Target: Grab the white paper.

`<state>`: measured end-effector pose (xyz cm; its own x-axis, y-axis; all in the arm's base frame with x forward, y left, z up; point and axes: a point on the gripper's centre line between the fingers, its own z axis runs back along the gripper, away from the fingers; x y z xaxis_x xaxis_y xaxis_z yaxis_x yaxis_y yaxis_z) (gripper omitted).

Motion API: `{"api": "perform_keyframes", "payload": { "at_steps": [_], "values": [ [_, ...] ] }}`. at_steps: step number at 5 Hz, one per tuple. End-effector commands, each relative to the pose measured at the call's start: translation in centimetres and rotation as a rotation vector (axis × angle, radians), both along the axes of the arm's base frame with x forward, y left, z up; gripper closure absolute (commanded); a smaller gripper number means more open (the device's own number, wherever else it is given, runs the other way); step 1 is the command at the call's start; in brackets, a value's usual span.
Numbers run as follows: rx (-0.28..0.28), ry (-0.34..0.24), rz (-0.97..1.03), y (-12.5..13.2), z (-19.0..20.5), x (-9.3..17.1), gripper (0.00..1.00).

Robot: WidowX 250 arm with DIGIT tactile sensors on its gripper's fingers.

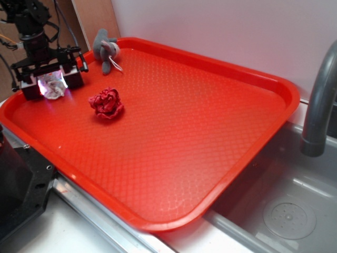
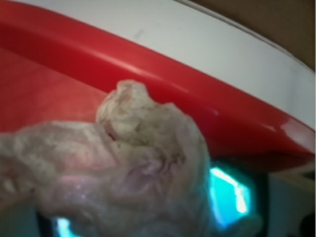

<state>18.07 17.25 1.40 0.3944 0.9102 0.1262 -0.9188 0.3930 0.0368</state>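
The gripper (image 1: 51, 84) stands at the far left corner of the red tray (image 1: 221, 68), its black fingers (image 1: 73, 76) on either side of the white paper (image 1: 51, 83), pinching it; the wad sits between them just over the tray floor, and whether it touches the floor cannot be told; the wrist view is filled by the paper (image 2: 123, 173), blurred and cut off at the lower edge, with the tray rim (image 2: 148, 74) behind; the red wad (image 1: 107, 103) lies near, toward the tray's middle; the grey plush toy (image 1: 106, 51) rests against the far rim.
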Motion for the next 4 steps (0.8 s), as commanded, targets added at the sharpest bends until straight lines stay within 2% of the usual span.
{"api": "perform_keyframes", "payload": {
  "at_steps": [1,2,3,4],
  "values": [
    [0.001,0.034,-0.318,-1.6,5.1,0.2,1.0],
    [0.004,-0.015,-0.549,-4.7,9.8,0.7,1.0],
    [0.006,-0.108,-0.798,-9.4,14.8,1.0,1.0],
    [-0.026,-0.108,-1.047,-14.1,18.2,2.0,1.0]
  ]
}}
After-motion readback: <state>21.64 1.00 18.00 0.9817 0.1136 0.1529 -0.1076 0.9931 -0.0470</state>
